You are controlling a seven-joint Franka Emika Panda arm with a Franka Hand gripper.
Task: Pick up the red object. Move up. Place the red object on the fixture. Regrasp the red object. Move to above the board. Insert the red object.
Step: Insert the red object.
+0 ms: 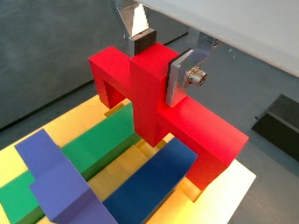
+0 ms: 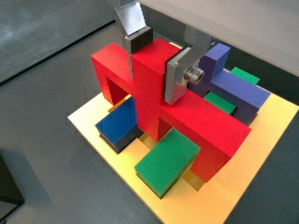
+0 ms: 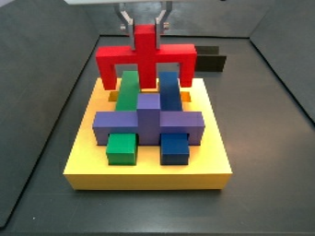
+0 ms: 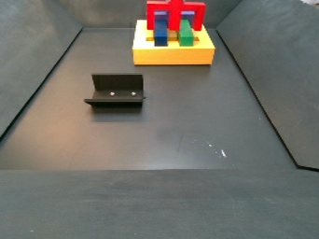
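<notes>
One red object [image 1: 158, 96] is pinched at its stub by the gripper [image 1: 163, 58] above one board [image 3: 147, 161]; one fixture [image 4: 116, 91] is seen apart.

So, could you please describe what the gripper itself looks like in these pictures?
Above the board, the gripper has two flat silver metal plate fingers. One carries a dark pad at its tip; the other shows a round silver screw head on its outer face. In a side view both fingers show nearly whole below the housing's pale lower edge. No cables or markings are visible.
</notes>
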